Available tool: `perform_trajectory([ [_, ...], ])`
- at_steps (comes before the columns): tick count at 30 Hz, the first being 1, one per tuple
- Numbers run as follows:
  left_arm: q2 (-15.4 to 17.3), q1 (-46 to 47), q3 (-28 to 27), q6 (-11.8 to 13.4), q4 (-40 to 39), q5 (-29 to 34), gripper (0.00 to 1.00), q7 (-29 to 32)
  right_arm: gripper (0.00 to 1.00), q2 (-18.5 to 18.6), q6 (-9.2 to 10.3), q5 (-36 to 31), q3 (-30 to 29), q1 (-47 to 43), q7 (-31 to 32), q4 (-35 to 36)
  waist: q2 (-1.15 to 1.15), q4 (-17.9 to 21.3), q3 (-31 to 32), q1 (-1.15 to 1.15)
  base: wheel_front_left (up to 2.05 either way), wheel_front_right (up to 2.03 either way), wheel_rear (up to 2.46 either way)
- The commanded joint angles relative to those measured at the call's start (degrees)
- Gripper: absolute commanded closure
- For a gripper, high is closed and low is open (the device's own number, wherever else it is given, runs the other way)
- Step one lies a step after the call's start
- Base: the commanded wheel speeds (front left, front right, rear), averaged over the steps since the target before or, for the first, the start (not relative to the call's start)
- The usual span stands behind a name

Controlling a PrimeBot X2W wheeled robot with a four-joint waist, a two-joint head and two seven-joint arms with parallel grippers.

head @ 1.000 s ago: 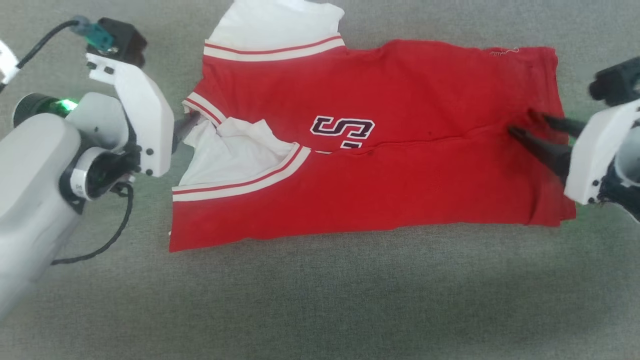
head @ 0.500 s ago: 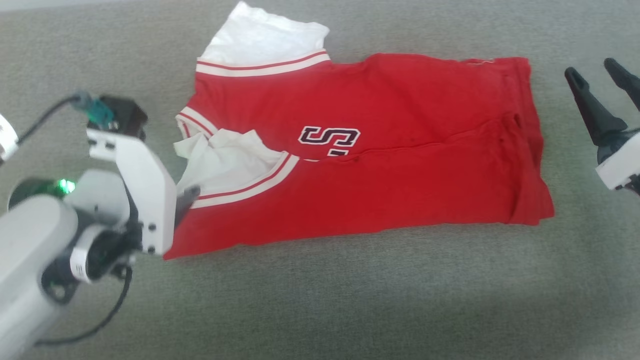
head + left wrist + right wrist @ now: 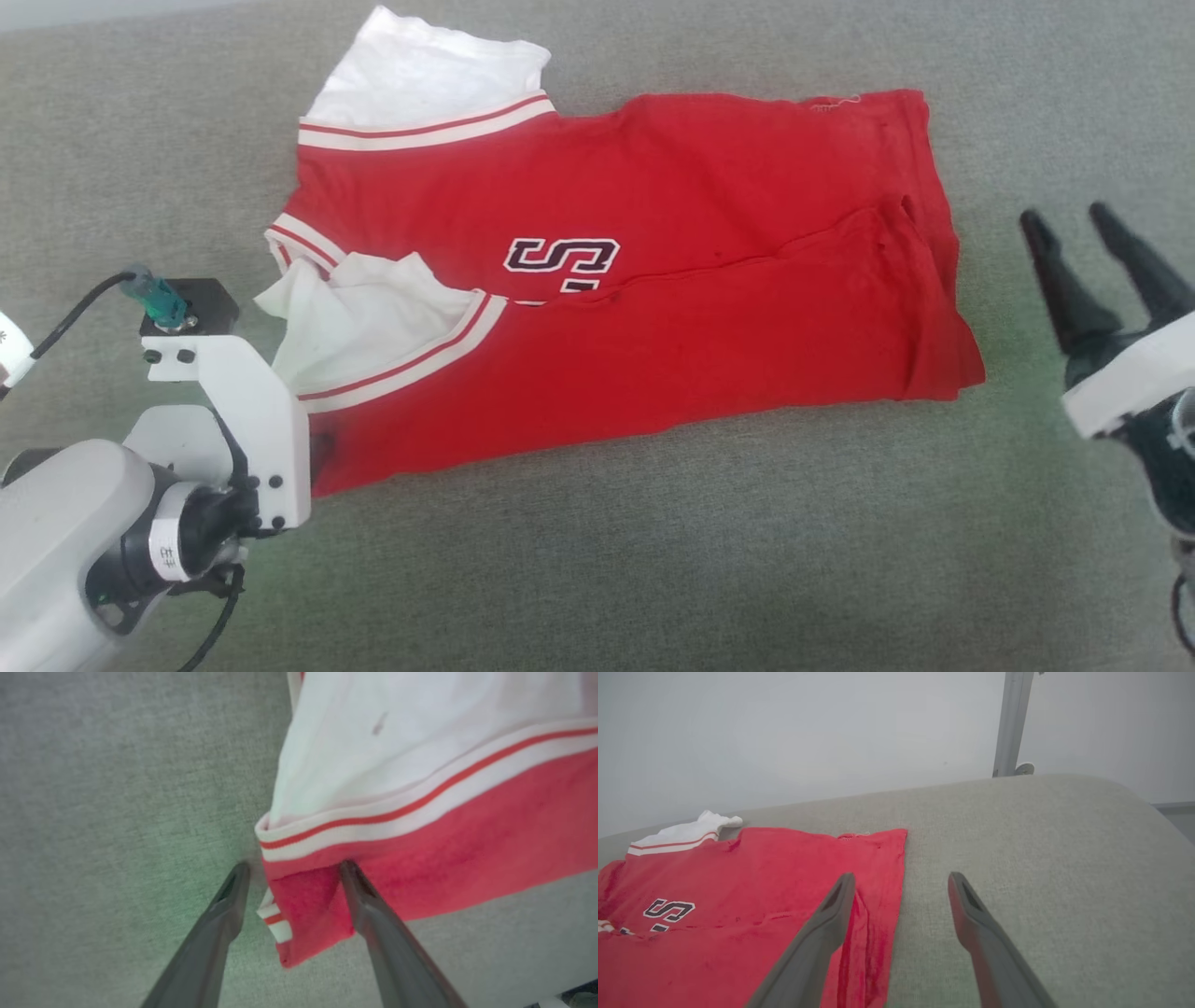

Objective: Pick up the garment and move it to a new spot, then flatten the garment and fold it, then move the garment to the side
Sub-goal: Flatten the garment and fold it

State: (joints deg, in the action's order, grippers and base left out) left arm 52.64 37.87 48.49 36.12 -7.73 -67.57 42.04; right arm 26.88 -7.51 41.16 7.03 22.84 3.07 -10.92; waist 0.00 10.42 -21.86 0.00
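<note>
The garment (image 3: 653, 308), a red jersey with white sleeves, lies folded lengthwise on the grey-green cushion, part of its dark lettering (image 3: 560, 261) showing. A white sleeve (image 3: 364, 327) is rumpled at its left end. My left gripper (image 3: 322, 453) sits at the garment's near left corner, its fingers mostly hidden behind the white wrist housing. In the left wrist view the left gripper (image 3: 294, 868) is open, its fingers astride that red corner (image 3: 308, 905). My right gripper (image 3: 1066, 221) stands open to the right of the hem, apart from it. The right gripper (image 3: 901, 877) holds nothing.
The cushion (image 3: 653, 560) spreads wide in front of and right of the garment. Its far edge (image 3: 1017, 781) curves down towards a pale wall, where a metal post (image 3: 1011, 723) stands. A black cable (image 3: 65, 322) loops off my left wrist.
My right gripper has let go of the hem and pulled back to the right, open. My left gripper has moved from the collar down to the garment's near left corner. The head camera has shifted.
</note>
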Motion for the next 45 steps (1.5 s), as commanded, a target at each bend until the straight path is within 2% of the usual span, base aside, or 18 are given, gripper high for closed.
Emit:
perform_trajectory([
  [1, -0.6, -1.3, 0.8, -0.4, 1.5, -0.3, 0.00, 0.1, 0.00, -1.2, 0.04, -0.3, -0.9, -1.0, 1.8, 0.9, 0.00, 0.3, -0.3, 0.00, 0.00, 0.00, 0.00],
  [2, -1.1, -1.6, 1.0, -0.6, 2.4, -0.7, 0.00, 0.3, 0.00, -1.7, 0.04, -0.7, -1.4, -1.8, 3.5, 1.3, 0.00, 0.4, -0.4, 0.00, 0.00, 0.00, 0.00],
  [3, -1.6, -1.6, 1.3, -1.2, 3.1, -0.7, 0.74, 0.3, 0.00, -2.3, 0.04, -0.8, -1.8, -2.4, 5.2, 1.9, 0.00, 0.4, -0.4, 0.00, 0.00, 0.00, 0.00],
  [4, -2.1, -1.6, 1.3, -1.7, 3.8, -1.0, 1.00, 0.0, 0.00, -3.1, 0.04, -0.6, -2.4, -2.9, 7.1, 2.1, 0.00, 0.4, -0.5, 0.00, 0.00, 0.00, 0.00],
  [11, -5.1, -0.6, 1.8, -5.1, 6.0, -1.3, 1.00, -0.7, 0.00, -6.2, 0.04, -1.8, -4.6, -5.0, 21.5, 3.3, 0.00, -0.8, -0.3, 0.00, 0.00, 0.00, 0.00],
  [12, -5.1, -0.6, 1.8, -5.1, 6.0, -1.3, 1.00, -0.7, 0.00, -6.2, 0.04, -1.8, -4.6, -5.0, 21.5, 3.3, 0.00, -0.8, -0.3, 0.00, 0.00, 0.00, 0.00],
  [19, -8.0, 0.7, 2.7, -7.4, 6.8, -0.7, 1.00, -1.3, 0.00, -8.0, 0.03, -5.0, -7.0, -3.9, 34.3, 2.4, 0.00, -3.2, -0.7, 0.00, 0.00, 0.00, 0.00],
  [24, -9.7, 1.1, 3.4, -8.3, 7.6, -0.3, 1.00, -1.7, 0.00, -9.2, 0.02, -7.4, -6.1, -3.0, 43.2, -0.1, 0.00, -4.7, -1.0, 0.00, 0.00, 0.00, 0.00],
  [25, -9.9, 1.2, 3.4, -8.5, 7.8, -0.3, 1.00, -1.8, 0.54, -9.3, 0.02, -7.4, -5.9, -3.1, 44.3, -0.3, 0.00, -5.0, -1.1, 0.00, 0.00, 0.00, 0.00],
  [26, -10.1, 1.2, 3.3, -8.6, 8.1, -0.3, 1.00, -2.1, 1.00, -9.5, 0.02, -7.9, -6.0, -2.9, 45.1, -0.5, 0.00, -5.2, -1.1, 0.00, 0.00, 0.00, 0.00],
  [34, -9.8, 0.7, 2.7, -9.0, 8.9, -0.9, 1.00, -2.6, 1.00, -8.5, 0.07, -10.1, -8.5, -1.5, 49.3, 2.3, 0.00, -6.3, -1.0, 0.00, 0.00, 0.00, 0.00],
  [45, -5.3, -1.8, 0.6, -5.7, 1.7, -2.4, 1.00, -2.2, 1.00, -4.5, 0.07, -8.1, -9.8, -3.0, 55.1, 8.8, 0.00, -7.1, 0.9, 0.00, 0.00, 0.00, 0.00],
])
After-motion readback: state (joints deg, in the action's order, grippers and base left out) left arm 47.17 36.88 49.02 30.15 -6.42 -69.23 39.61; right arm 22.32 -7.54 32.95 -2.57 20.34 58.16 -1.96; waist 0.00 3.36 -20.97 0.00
